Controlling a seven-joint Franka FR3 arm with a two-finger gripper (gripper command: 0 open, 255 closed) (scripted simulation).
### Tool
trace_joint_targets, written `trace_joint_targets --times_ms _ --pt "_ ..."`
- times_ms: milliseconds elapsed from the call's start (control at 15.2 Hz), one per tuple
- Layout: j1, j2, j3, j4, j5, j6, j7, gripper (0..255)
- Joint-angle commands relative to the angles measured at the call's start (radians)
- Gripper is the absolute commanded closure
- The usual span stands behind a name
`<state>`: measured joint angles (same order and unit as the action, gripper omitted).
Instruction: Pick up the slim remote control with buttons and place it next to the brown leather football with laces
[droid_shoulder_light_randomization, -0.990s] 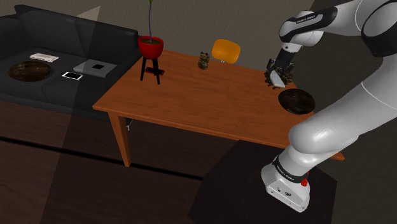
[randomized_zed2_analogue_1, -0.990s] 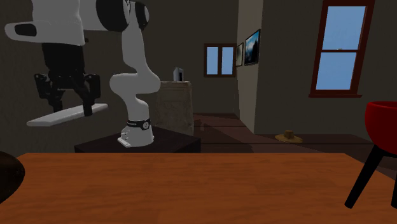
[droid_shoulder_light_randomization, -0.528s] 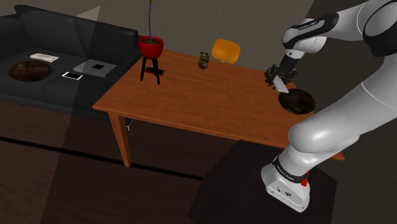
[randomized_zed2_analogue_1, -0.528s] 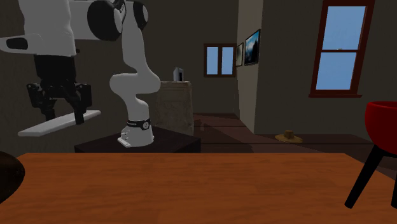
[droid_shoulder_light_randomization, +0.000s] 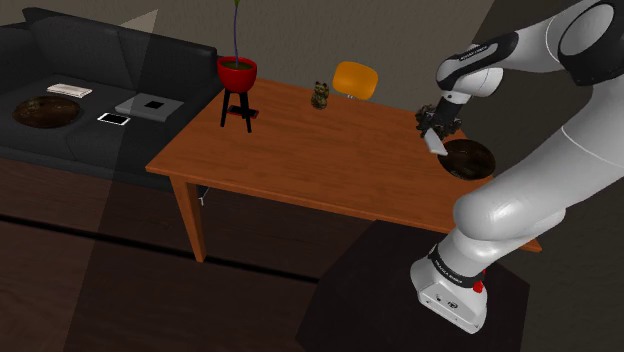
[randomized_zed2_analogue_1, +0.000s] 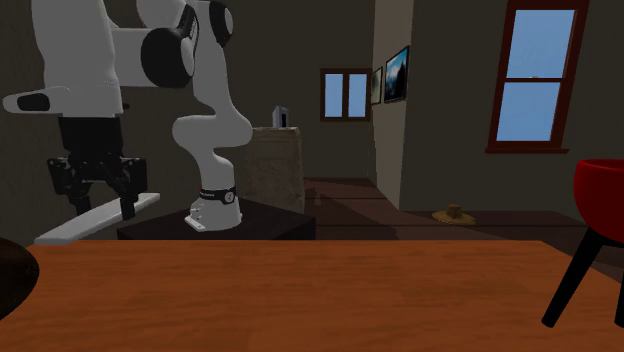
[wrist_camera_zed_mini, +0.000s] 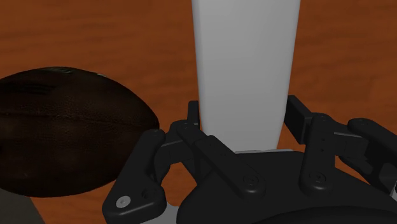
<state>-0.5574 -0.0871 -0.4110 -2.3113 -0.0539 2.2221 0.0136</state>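
Wooden table (droid_shoulder_light_randomization: 310, 150), dark football (droid_shoulder_light_randomization: 467, 159), red potted plant (droid_shoulder_light_randomization: 237, 72), small figurine (droid_shoulder_light_randomization: 320, 95)

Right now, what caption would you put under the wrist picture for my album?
Black gripper clasps a plain white remote over the wooden table, near a dark brown football.

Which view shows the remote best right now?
Second exterior view: the remote shows nearly full length, tilted, clasped by the pincer above the table. Wrist view: its plain pale face, close, beside the football. Shoulder view: a small pale sliver at the football.
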Motion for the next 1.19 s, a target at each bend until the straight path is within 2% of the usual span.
trace_joint_targets --times_ms 0,1122 --pt "0.001 0.013 -0.001 -0.014 0.005 0.027 -0.003 255" --pt "-0.002 0.189 0.001 -0.085 0.107 0.260 -0.076 255"
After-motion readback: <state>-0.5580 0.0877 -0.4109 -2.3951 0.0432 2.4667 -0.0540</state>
